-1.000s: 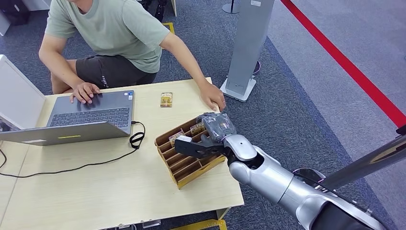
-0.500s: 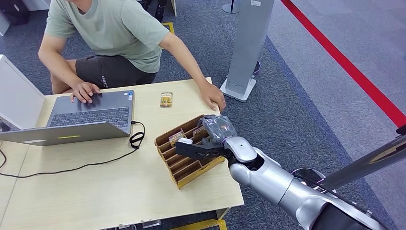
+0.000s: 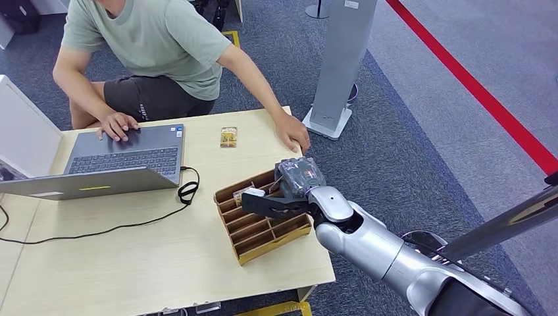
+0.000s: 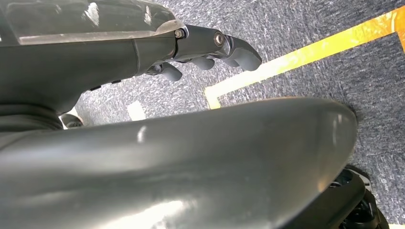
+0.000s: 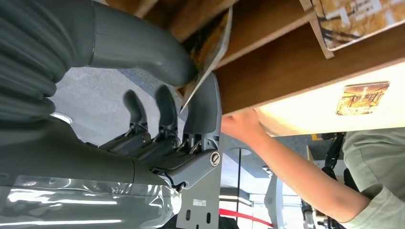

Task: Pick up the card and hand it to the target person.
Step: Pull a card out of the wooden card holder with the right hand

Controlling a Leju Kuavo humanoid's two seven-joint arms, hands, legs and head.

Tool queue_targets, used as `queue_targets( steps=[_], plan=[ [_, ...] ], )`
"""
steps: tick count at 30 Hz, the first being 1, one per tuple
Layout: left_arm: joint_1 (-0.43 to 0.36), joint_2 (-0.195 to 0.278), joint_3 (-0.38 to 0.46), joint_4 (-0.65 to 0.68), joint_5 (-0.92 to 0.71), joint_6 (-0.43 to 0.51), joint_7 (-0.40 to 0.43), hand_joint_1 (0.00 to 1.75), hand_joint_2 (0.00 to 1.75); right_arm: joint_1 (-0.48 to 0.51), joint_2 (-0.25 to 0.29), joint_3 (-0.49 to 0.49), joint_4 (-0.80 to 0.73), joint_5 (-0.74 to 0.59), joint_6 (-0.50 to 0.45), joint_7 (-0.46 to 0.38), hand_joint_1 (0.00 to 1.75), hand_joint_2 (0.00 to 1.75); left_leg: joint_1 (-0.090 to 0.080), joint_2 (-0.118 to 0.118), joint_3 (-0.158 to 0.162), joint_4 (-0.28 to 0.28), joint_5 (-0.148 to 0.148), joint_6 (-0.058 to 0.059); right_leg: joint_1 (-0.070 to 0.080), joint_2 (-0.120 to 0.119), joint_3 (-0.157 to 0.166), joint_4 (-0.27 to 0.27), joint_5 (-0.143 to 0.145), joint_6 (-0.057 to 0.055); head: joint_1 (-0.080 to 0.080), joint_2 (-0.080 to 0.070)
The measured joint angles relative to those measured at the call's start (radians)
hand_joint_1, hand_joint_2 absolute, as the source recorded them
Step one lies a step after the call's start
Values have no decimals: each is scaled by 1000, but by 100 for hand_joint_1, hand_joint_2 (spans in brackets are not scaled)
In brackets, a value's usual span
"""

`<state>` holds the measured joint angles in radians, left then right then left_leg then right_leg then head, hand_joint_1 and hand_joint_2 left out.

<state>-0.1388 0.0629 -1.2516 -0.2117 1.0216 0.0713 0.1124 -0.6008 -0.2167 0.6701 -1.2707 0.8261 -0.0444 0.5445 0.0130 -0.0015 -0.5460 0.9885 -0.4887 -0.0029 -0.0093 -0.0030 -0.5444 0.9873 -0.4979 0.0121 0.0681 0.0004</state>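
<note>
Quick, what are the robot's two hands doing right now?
Right hand: pinching a card at the wooden card rack.
Left hand: hanging over the carpet, fingers curled, holding nothing.

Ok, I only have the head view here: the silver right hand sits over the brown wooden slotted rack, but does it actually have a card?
Observer: Yes. The right wrist view shows the right hand pinching a thin printed card between thumb and a finger.
Operator: Is it out of the rack?
Observer: Not clearly; the card's edge lies against a divider of the brown wooden slotted rack.
Operator: And the left hand?
Observer: The left wrist view shows the left hand over grey carpet, by a yellow floor line.
</note>
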Motion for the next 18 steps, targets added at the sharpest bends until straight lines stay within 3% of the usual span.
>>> queue_targets(
  steps=[18],
  plan=[
    [-1,0,-5,0,-16,4,9,0,0,0,-1,0,0,2,3,0,145,175,0,0,0,0,0,0,0,0,0,0,0,0,0,0]
  ],
)
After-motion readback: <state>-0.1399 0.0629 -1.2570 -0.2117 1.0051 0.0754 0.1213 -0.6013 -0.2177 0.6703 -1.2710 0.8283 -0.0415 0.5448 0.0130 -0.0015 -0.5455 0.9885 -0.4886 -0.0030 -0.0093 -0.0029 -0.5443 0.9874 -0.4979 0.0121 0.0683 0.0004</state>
